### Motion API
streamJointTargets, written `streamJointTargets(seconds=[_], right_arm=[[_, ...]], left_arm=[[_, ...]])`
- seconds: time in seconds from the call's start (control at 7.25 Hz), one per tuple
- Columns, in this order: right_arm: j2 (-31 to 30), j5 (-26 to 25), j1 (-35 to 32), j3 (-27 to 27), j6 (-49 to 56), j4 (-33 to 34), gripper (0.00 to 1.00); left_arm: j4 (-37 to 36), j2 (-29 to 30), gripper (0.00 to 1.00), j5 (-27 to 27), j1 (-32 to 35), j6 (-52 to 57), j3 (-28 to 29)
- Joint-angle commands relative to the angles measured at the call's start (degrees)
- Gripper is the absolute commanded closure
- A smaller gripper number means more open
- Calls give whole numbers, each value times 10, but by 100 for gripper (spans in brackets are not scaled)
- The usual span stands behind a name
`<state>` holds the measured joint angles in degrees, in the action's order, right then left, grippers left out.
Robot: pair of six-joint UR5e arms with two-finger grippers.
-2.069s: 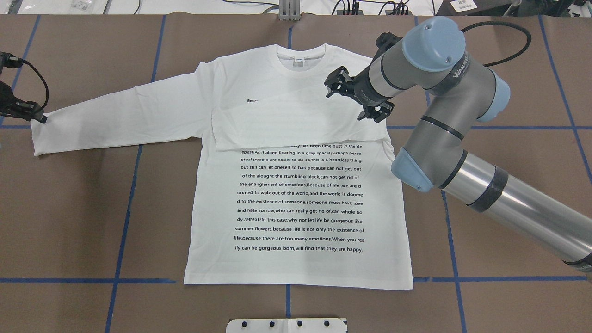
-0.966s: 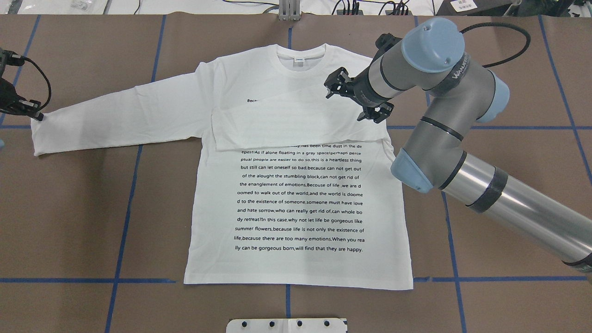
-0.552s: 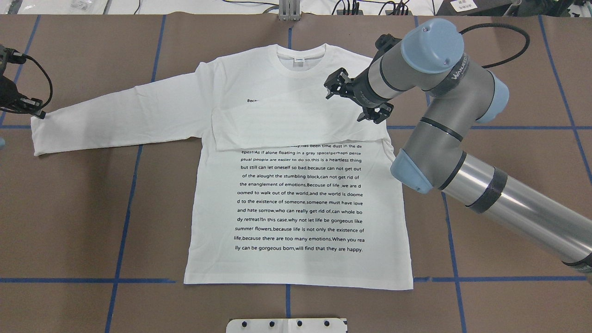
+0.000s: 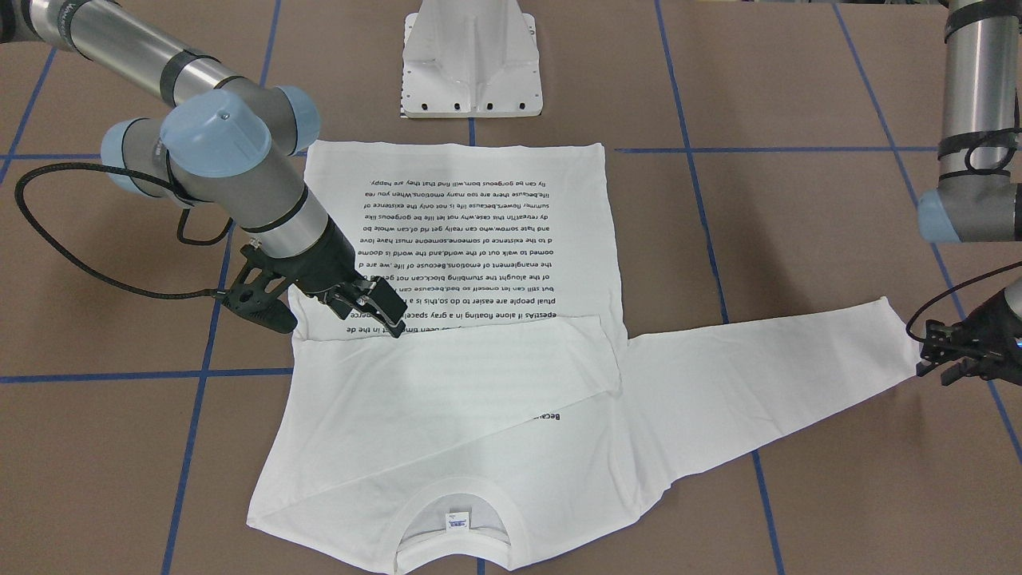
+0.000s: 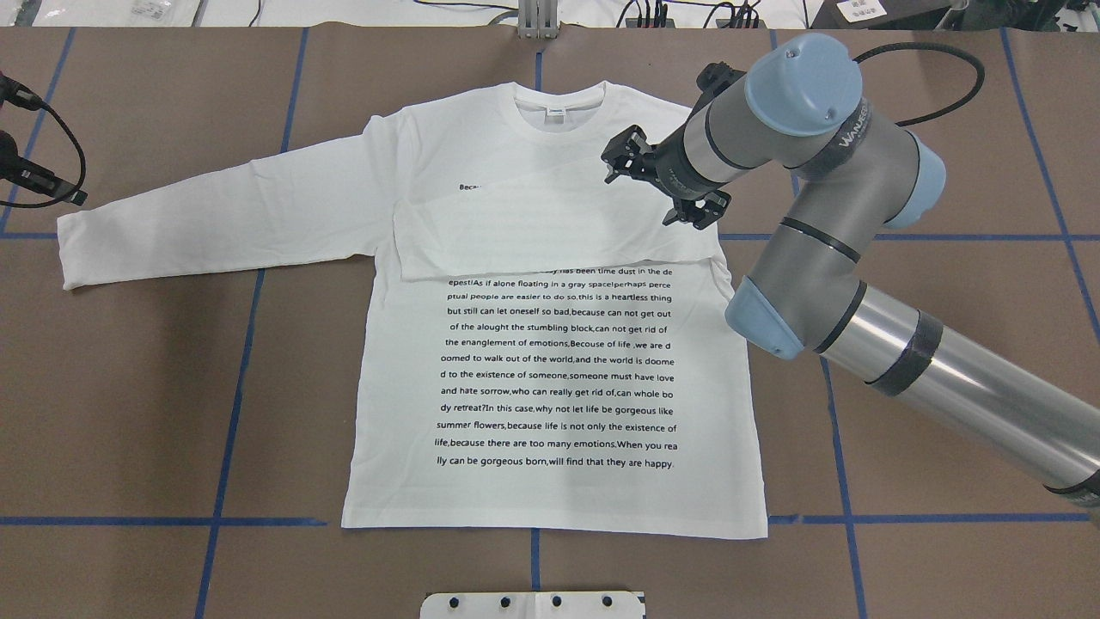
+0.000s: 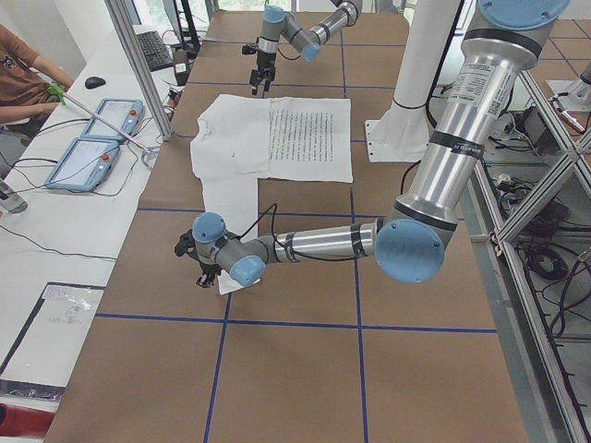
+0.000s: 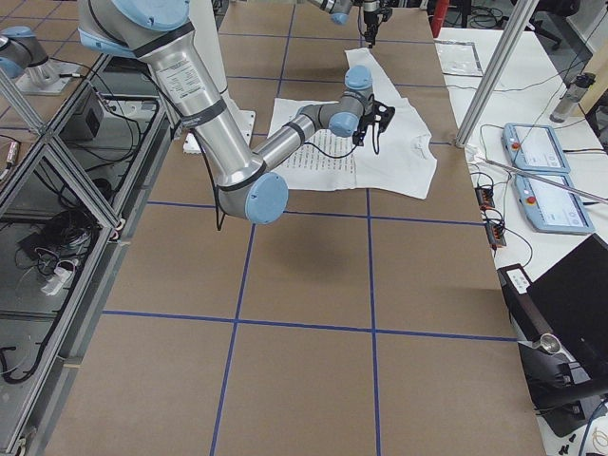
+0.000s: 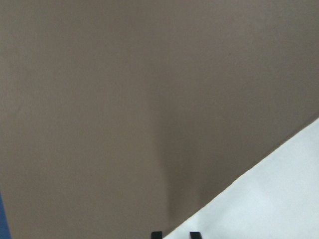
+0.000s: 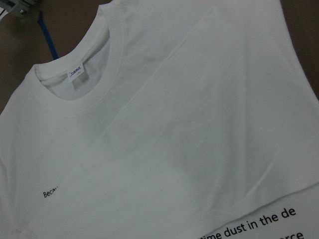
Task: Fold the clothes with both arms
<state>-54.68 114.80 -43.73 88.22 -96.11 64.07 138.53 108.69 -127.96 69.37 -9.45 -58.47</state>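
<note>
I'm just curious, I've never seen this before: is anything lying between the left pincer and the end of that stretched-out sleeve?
Nothing visible does. The left pincer is right next to the sleeve cuff, with only bare brown table around them.

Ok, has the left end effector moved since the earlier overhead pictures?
Yes. In the overhead view the left end effector has shifted away from the horizontal blue tape line, toward the far edge of the table.
</note>
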Motion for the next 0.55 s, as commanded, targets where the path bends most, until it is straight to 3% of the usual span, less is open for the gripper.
streamJointTargets(seconds=[0.0, 0.14, 0.41], right_arm=[[-1, 0, 0, -1, 0, 0, 1], [0, 1, 0, -1, 0, 0, 1], [0, 1, 0, -1, 0, 0, 1]], left_arm=[[61, 0, 56, 5, 2, 79, 32], [76, 4, 57, -2, 1, 84, 46], [75, 11, 57, -102, 2, 84, 72]])
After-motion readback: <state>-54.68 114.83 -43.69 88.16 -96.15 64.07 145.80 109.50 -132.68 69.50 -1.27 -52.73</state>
